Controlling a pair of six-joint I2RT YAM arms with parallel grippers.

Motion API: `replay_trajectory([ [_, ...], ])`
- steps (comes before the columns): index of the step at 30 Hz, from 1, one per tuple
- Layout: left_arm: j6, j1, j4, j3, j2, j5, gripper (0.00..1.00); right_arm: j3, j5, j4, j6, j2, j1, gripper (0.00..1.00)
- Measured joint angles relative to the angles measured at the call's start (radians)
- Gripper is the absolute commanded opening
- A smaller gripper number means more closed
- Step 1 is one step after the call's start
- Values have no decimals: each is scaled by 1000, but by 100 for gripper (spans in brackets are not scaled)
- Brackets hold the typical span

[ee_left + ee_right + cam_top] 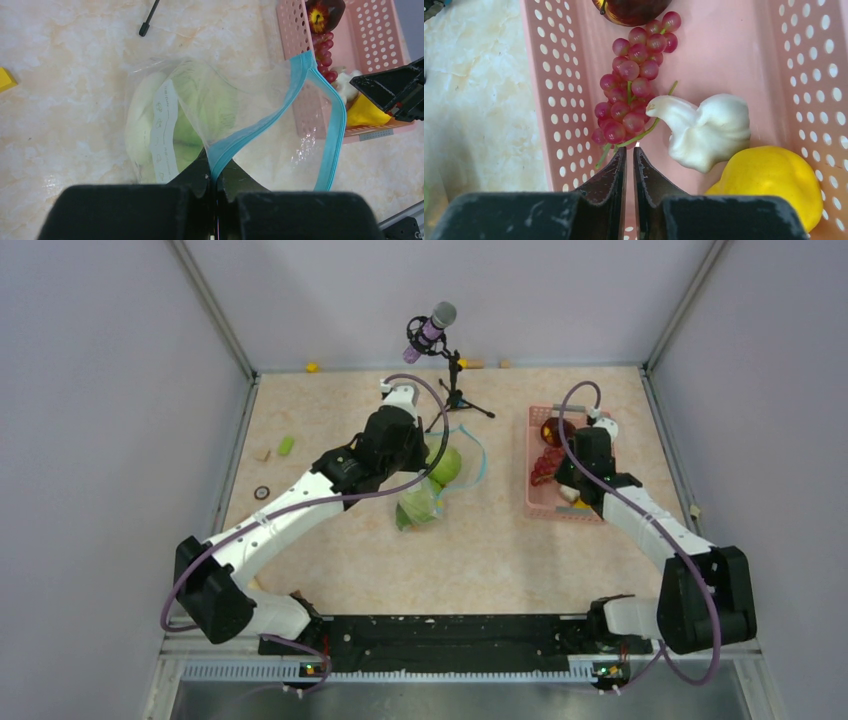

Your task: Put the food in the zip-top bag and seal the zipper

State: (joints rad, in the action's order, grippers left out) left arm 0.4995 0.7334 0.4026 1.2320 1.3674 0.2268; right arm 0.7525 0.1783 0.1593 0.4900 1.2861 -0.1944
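Pinching the zipper (240,141) edge, left claw (214,174); right claw (629,156) within pink basket (540,90) walls.

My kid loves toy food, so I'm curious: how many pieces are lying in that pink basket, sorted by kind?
Dark red round fruit: 1
Bunch of red grapes: 1
White garlic bulb: 1
Yellow fruit: 1
Total: 4 pieces in view in the pink basket
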Motion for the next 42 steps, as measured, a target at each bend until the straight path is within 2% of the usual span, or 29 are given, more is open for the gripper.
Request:
replay_trajectory([
  [2,2,0,-5,0,-1,-1,0,-8,6,5,-1,-16,0,13],
  [6,4,0,-6,0,-1,-1,0,-9,0,4,-9,-19,0,33],
  [11,5,0,-6,0,-1,-1,0,-5,-50,-6,-13,53,0,48],
  [18,34,0,-6,0,-1,29,0,9,-86,-20,29,227,0,52],
  [20,51,0,-5,0,-1,50,0,16,-89,-39,47,256,0,51],
  [22,69,0,-5,0,-2,72,0,23,-88,-60,64,270,0,45],
  [24,87,0,-5,0,-2,92,0,31,-78,-93,79,285,0,31],
  [26,110,0,-4,0,-2,117,0,34,-69,-127,90,299,-2,9],
  [28,148,0,10,7,-2,161,0,34,-56,-151,103,303,-9,0],
  [34,276,0,56,27,-19,317,0,-2,-6,-205,108,262,-14,0],
  [42,383,8,93,81,-16,449,0,-56,41,-208,78,41,-14,0],
])
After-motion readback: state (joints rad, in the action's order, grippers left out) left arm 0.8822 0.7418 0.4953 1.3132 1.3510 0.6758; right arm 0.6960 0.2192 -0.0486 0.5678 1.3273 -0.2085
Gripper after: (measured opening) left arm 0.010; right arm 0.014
